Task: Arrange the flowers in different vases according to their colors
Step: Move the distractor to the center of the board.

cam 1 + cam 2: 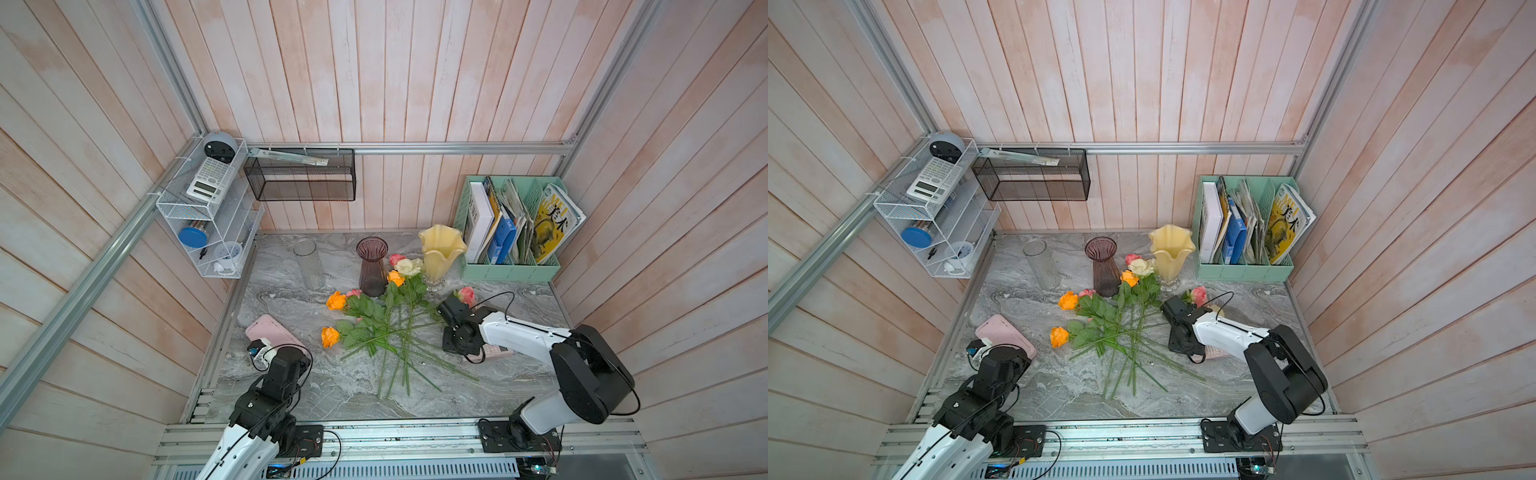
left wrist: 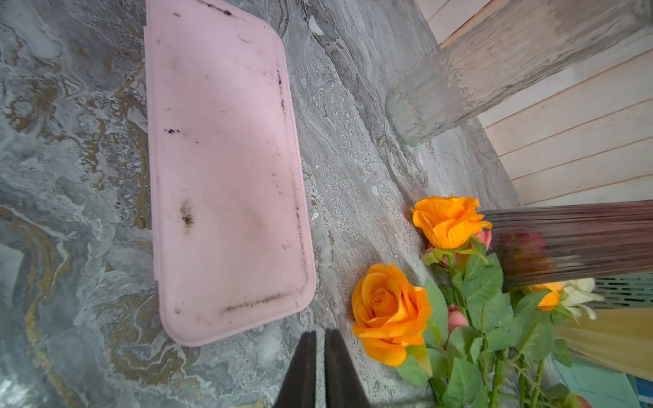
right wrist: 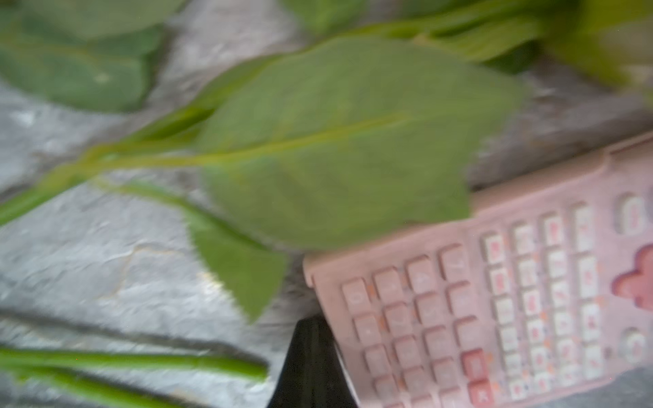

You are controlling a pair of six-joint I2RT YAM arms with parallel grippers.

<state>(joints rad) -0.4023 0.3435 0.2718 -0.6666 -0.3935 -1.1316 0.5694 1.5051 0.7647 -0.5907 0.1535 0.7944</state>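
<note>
A grey marbled table (image 1: 332,395) fills the floor of a booth walled on three sides with pale pink planks (image 1: 415,83) and framed in aluminium bars (image 1: 395,148). A white wire rack (image 1: 178,208) hangs on the left wall and a black mesh basket (image 1: 299,178) on the back wall.

Three vases stand in a row near the back edge: a clear glass vase (image 1: 309,264), a purple vase (image 1: 372,266) and a yellow vase (image 1: 440,251). A green file holder (image 1: 511,272) fills the far right corner.

The flowers (image 1: 386,328) lie in a crossed heap on the middle of the table, heads toward the vases and stems fanned toward the front. One pink rose (image 1: 466,295) lies apart on the right, just beside the right gripper (image 1: 446,309). Its jaws are closed; the blurred wrist view does not show whether a stem sits between them. A pink calculator (image 3: 494,300) lies close beside it.

The left gripper (image 2: 319,348) hovers by a pink case (image 1: 270,330) near the left edge, with its jaws drawn to a thin slit and holding nothing.

Bare table runs along the front rail (image 1: 395,432) and in front of the file holder.
</note>
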